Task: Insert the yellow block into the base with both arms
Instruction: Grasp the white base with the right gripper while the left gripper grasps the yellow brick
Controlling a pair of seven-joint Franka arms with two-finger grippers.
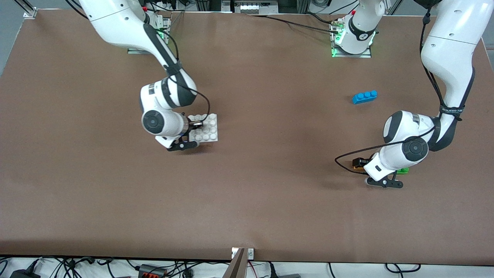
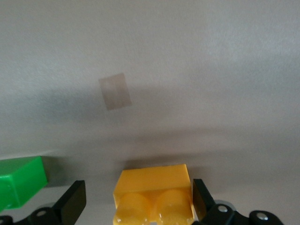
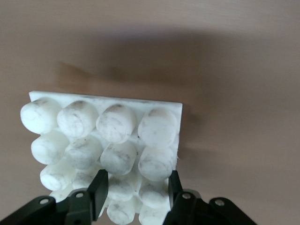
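Observation:
The yellow block (image 1: 356, 166) lies on the table toward the left arm's end, beside the green brick (image 1: 403, 170). My left gripper (image 1: 359, 162) is down at the table and open around the block. In the left wrist view the block (image 2: 154, 187) lies studs toward the camera, between the fingers (image 2: 74, 202); one finger touches its side, the other stands apart. The white studded base (image 1: 208, 127) lies toward the right arm's end. My right gripper (image 1: 197, 125) is shut on the base's edge studs (image 3: 126, 197), with two stud columns between its fingers (image 3: 99, 190).
A blue three-stud brick (image 1: 364, 96) lies farther from the front camera than the left gripper. The green brick also shows in the left wrist view (image 2: 18, 183), close to one finger. Bare brown table spans the middle between the two arms.

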